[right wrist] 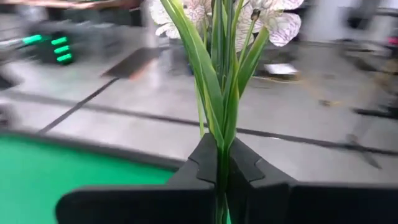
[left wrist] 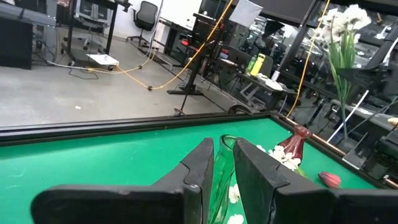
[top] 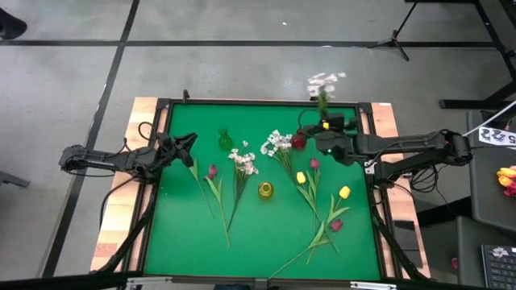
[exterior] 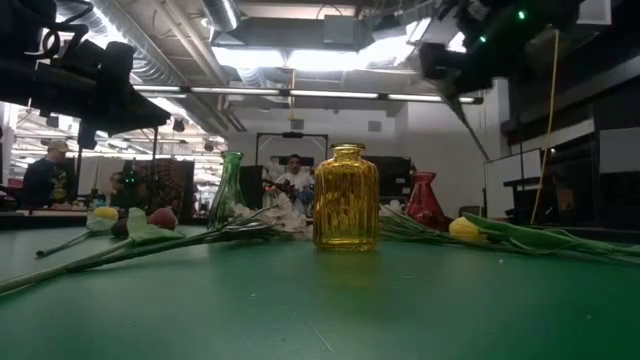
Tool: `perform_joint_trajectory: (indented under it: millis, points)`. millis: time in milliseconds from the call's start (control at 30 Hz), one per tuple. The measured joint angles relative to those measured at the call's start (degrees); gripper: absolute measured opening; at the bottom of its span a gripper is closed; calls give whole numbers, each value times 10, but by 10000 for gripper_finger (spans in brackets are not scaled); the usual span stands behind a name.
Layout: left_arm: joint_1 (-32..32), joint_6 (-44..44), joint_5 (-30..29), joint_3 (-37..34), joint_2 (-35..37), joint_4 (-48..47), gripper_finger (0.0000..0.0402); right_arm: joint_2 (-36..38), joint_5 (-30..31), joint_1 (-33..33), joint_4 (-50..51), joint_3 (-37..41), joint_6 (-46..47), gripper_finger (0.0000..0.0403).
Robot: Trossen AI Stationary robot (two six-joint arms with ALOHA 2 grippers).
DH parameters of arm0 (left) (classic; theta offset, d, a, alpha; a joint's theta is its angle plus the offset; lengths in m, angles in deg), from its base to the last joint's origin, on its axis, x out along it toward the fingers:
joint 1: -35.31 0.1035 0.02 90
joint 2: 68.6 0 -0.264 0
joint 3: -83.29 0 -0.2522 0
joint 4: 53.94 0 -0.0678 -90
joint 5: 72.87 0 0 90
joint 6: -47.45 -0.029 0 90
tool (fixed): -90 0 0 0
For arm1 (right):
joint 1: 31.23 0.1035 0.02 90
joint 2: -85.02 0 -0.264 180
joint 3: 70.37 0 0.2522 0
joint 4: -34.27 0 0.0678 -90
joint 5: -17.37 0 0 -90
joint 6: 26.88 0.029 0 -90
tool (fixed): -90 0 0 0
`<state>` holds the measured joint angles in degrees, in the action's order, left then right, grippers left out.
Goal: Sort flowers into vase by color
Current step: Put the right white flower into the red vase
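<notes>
My right gripper [top: 324,123] is shut on a spray of small white blossoms [top: 323,83], held high over the table's far right. The red vase [top: 298,142] stands just below it. The green vase [top: 225,141] stands at the far left and the yellow vase [top: 265,190] in the middle. Two more white sprays [top: 244,161], maroon tulips [top: 212,171] and yellow tulips [top: 301,177] lie flat on the green table [top: 177,242]. My left gripper [top: 188,145] hovers left of the green vase [left wrist: 219,168], its fingers slightly open with nothing between them. My right gripper pinches the spray's green stem and leaves [right wrist: 222,146] between its two fingers, which lie across the stem. The blossoms [right wrist: 273,22] stand upright above the fingers. The spray is lifted clear of the table.
Long green stems [top: 318,234] cross the table's near right. The table's raised dark rim [top: 258,103] runs along the far edge. People sit in the room beyond the table [exterior: 293,178]. A light stand [top: 397,40] is on the floor beyond the table.
</notes>
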<state>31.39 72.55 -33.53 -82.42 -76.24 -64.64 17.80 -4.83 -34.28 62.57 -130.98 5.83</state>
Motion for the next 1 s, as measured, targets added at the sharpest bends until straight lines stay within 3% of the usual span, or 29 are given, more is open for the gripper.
perform_joint_trajectory:
  millis: [267,400,467,800,1000]
  points:
    - [0,-11,0,0,0,0,61,0,-250,-65,-354,16,-336,6]
    - [0,-11,0,0,0,0,61,0,-422,-130,-541,70,-374,7]
    - [0,-10,0,0,0,0,61,0,-479,-158,-602,104,-359,10]
    - [0,2,0,0,0,-1,61,0,-629,-224,-929,286,-341,10]
    - [0,1,-1,0,0,-1,61,-2,-634,-245,-975,331,-301,6]
